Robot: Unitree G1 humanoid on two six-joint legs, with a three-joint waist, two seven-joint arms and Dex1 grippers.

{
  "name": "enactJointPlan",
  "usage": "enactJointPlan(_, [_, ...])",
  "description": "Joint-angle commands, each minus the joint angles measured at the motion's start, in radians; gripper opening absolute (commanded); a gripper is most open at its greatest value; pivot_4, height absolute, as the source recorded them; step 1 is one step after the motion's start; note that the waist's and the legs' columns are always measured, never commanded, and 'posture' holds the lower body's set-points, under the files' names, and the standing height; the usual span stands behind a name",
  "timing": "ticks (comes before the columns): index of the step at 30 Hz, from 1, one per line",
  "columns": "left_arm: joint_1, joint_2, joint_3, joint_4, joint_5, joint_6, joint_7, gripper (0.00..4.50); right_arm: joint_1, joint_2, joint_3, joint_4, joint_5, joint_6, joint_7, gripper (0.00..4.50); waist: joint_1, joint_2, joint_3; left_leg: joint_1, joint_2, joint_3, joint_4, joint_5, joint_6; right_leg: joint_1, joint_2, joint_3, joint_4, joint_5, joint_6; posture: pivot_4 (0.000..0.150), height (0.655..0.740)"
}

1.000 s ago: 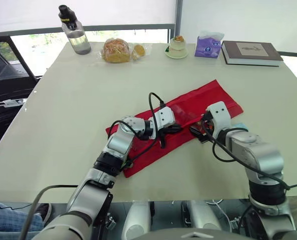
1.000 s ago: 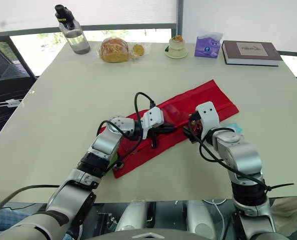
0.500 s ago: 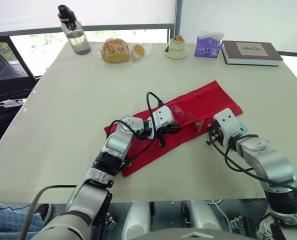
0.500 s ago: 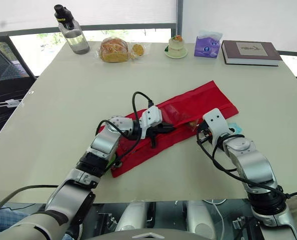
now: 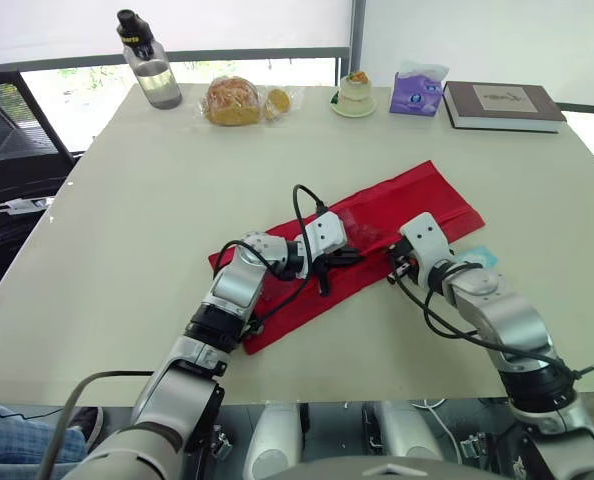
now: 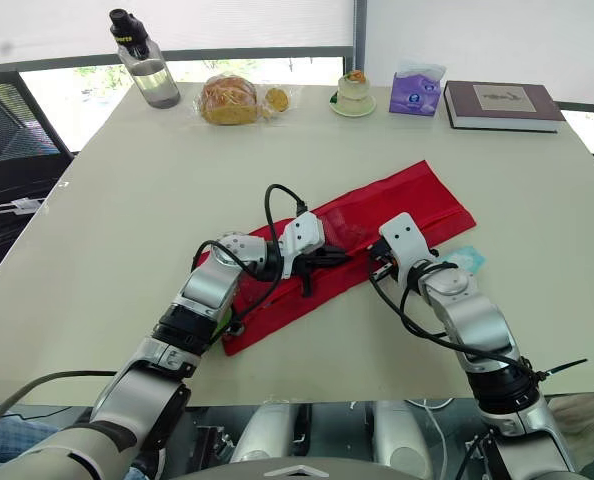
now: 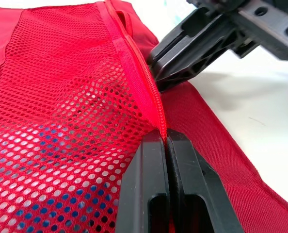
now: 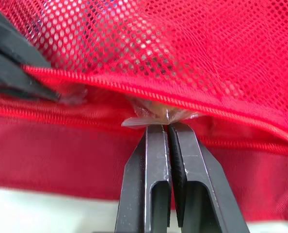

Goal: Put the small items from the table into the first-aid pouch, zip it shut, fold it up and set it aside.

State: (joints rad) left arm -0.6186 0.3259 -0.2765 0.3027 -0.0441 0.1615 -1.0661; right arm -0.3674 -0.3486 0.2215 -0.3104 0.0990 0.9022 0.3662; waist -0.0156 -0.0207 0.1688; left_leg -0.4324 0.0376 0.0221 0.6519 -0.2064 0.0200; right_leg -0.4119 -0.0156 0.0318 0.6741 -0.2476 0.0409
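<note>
Red first-aid pouch (image 5: 427,200) takes another item as the robot's right gripper (image 5: 396,268) closes at the open zip.

Half a second ago that gripper stood open at the pouch's edge; now it is at the pouch mouth, mid-table, so filling looks under way and zipping is not yet begun. Its fingers are pressed together on a small clear-wrapped item (image 8: 157,113), which sits right at the zip's lip. The left gripper (image 5: 342,258) is clamped tight on the zip edge of the mesh pocket. A teal packet (image 5: 480,256) lies on the table (image 5: 127,250) just beside the pouch.
</note>
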Motion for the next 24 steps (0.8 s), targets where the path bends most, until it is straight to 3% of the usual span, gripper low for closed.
enactJointPlan(1, [-0.001,-0.005,-0.011,-0.033,-0.020,-0.007,-0.018,0.00,-0.042,0.015,0.032,0.009,-0.002,-0.065,0.029,0.13,0.000,0.000,0.000,0.000,0.000,0.000,0.000,0.000,0.000,0.000,0.000,0.000,0.000,0.000,0.000,0.150,0.7400])
enactJointPlan(12, [0.007,-0.001,-0.016,-0.045,-0.023,-0.004,-0.026,0.00,-0.085,0.112,0.068,0.085,-0.028,-0.164,0.017,0.13,-0.001,0.000,0.000,0.000,0.000,0.000,0.000,0.000,0.000,0.000,0.000,0.000,0.000,0.000,0.000,0.150,0.7400])
enactJointPlan(24, [0.026,0.005,-0.021,-0.069,-0.030,0.011,-0.038,0.00,-0.111,0.257,-0.069,0.205,-0.029,-0.248,-0.115,0.13,-0.001,0.000,0.000,0.000,0.000,0.000,0.000,0.000,0.000,0.000,0.000,0.000,0.000,0.000,0.000,0.150,0.7400])
